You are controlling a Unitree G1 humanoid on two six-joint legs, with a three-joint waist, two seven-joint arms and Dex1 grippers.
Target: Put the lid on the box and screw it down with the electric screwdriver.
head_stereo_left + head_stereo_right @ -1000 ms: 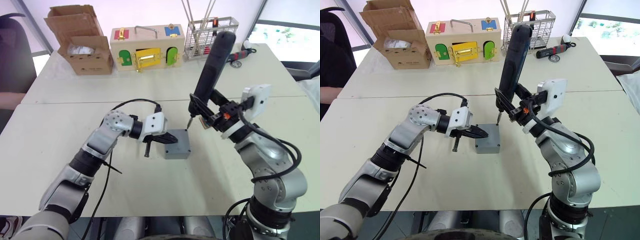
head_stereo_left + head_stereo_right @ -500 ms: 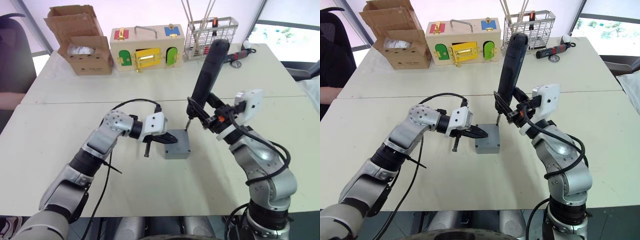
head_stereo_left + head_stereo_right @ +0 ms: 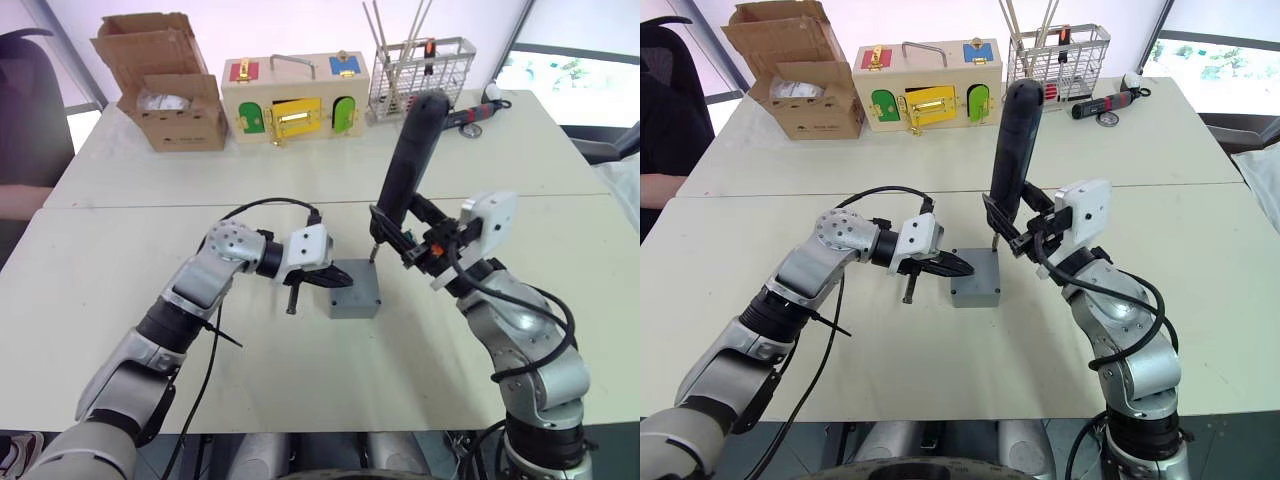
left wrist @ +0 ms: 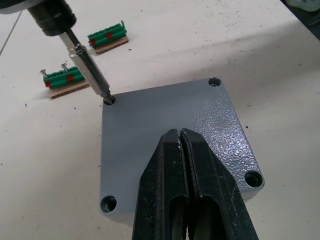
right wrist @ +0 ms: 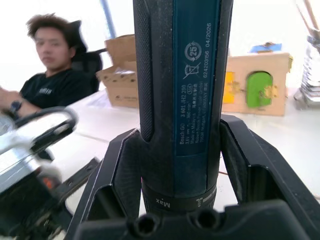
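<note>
Near centre of the near table (image 3: 120,300): the box (image 3: 355,300), grey, with the lid (image 4: 170,132) seated flat on top, corner screw holes showing.

Left gripper (image 4: 184,150): fingers pressed together, tips resting on the lid from its left side, holding nothing.

Right gripper (image 3: 405,238): just right of the box, clamped around the lower body of the electric screwdriver (image 3: 408,160). The tool stands nearly upright, leaning slightly right at its top; its metal bit (image 4: 90,72) sits in the far-right corner hole of the lid.

Beyond the box on the table: two small green terminal strips (image 4: 107,39).

Far table, left to right: open cardboard box (image 3: 160,95), wooden box with coloured doors (image 3: 293,98), wire rack (image 3: 422,75), black-and-red hand tool (image 3: 475,110).

Far left: a seated person in a black shirt (image 5: 47,85).
</note>
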